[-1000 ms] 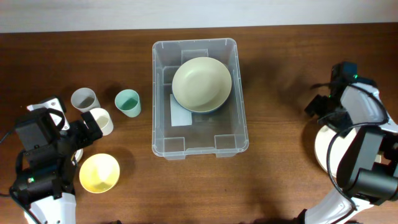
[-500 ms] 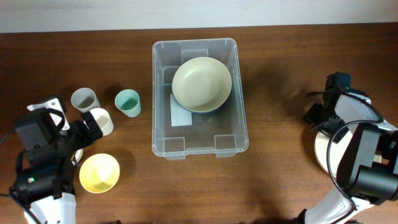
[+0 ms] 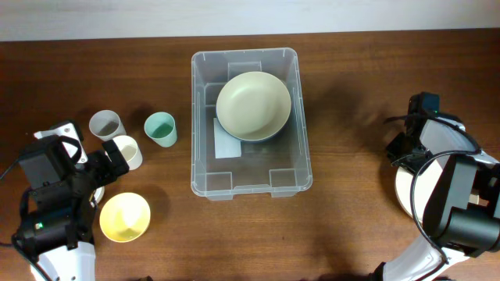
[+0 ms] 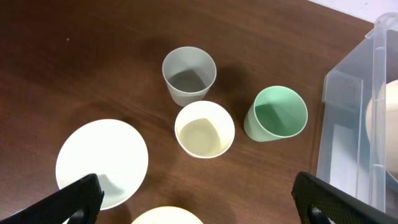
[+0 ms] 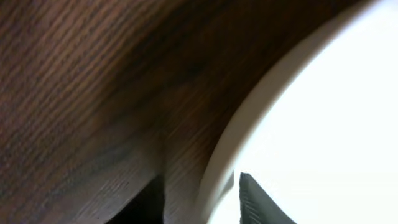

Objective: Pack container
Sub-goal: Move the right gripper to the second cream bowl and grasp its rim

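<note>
The clear container [image 3: 244, 55] stands mid-table, also visible at the right edge of the left wrist view [image 4: 348, 118]. A cream bowl [image 3: 253, 105] lies in its far half, over a white label [image 3: 226, 144]. My right gripper [image 5: 202, 199] is low at the table's right side, with one finger on each side of the rim of a white dish [image 5: 323, 124]. A strip of table shows between the outer finger and the rim. The dish is mostly hidden under the right arm in the overhead view [image 3: 404, 186]. My left gripper [image 4: 196, 193] hangs wide open and empty above the cups.
Left of the container stand a grey cup [image 4: 189, 74], a white cup [image 4: 204, 129] and a green cup [image 4: 278, 114]. A white dish [image 4: 102, 162] and a yellow bowl [image 3: 124, 217] lie nearer the left arm.
The right arm has pulled back and down to the white dish, and its jaws have narrowed around the rim. The left arm and the container have not moved.
</note>
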`<control>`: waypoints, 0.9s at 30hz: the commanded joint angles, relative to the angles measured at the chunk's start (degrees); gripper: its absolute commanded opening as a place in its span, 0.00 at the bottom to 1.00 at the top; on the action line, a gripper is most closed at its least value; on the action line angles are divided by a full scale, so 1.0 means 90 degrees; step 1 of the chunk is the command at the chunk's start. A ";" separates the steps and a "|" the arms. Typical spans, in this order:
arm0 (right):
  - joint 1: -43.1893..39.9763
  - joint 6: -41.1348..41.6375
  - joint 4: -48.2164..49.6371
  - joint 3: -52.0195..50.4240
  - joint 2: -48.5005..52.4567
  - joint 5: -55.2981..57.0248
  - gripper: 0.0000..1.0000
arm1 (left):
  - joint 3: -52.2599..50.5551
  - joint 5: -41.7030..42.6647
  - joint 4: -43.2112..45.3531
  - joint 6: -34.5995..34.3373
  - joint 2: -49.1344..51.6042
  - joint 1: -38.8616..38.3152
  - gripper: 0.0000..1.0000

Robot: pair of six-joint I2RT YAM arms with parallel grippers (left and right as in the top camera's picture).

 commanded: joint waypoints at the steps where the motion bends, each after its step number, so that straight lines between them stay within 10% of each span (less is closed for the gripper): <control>1: 0.0017 0.0061 0.0015 -0.0056 -0.0002 0.0126 0.29 | 0.0095 0.0090 -0.0002 -0.0085 0.0000 0.0032 0.99; 9: 0.0017 0.0061 0.0032 -0.0056 -0.0002 0.0126 0.04 | 0.0095 0.0092 -0.0002 -0.0083 0.0000 0.0032 0.99; 27: 0.1270 -0.1678 -0.0746 0.1797 -0.1571 0.0044 0.04 | 0.0095 0.0092 -0.0002 -0.0083 0.0000 0.0032 1.00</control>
